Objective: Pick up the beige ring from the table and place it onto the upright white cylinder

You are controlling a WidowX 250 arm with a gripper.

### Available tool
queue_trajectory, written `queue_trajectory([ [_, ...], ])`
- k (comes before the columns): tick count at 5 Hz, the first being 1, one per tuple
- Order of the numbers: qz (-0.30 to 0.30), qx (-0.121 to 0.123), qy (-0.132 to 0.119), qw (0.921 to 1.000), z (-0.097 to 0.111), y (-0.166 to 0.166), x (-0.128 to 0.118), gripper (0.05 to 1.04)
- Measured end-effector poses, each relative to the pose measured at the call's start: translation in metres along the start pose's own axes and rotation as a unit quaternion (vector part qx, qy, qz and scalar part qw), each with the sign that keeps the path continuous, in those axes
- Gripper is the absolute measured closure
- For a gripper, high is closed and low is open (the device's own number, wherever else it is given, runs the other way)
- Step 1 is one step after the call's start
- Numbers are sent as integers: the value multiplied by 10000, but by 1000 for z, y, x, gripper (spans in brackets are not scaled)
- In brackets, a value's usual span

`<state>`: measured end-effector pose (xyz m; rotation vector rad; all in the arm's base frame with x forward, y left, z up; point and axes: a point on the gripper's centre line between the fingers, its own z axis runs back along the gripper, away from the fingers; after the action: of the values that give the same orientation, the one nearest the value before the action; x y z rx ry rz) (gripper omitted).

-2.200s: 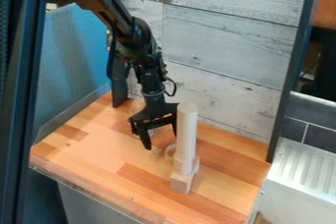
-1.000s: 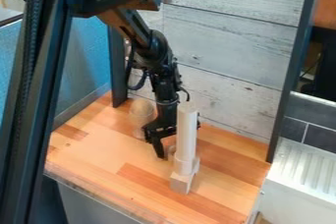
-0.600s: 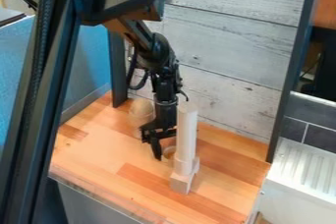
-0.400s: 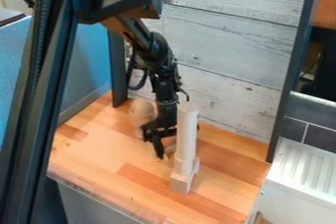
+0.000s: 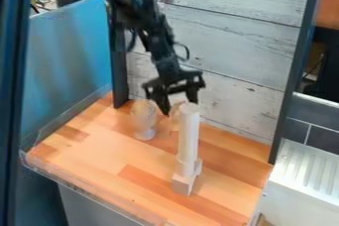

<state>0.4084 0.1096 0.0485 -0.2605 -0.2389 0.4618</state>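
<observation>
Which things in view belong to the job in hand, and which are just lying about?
In the job, as far as I can judge:
- hand
- pale piece between its fingers, partly hidden
- upright pale cylinder, close by
- pale block at the cylinder's foot

Lying about:
- goblet-shaped thing, left of the cylinder
- white ribbed unit, far right

Relative to your claw [image 5: 179, 107]: cup [image 5: 144, 120], lower left in your view, on the counter [image 5: 99, 155]; rod [image 5: 189, 138], below and slightly right, upright on a block [image 5: 181, 185]; wall [image 5: 232, 46], behind; post [image 5: 295, 71], farther right.
</observation>
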Motion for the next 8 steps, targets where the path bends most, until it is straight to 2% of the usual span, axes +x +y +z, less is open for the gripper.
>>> queue_trajectory([
  [1, -461, -86, 71, 9989, 29, -6, 0, 330],
  [2, -894, -101, 258, 9956, 45, -10, -3, 331],
  [4, -1347, -137, 757, 9879, 88, -23, -2, 330],
  [5, -1503, -231, 921, 9841, 96, -27, -5, 331],
  [6, -1679, -235, 1189, 9783, 80, -28, -20, 330],
  [8, -1994, -172, 1399, 9697, 73, -33, -48, 331],
])
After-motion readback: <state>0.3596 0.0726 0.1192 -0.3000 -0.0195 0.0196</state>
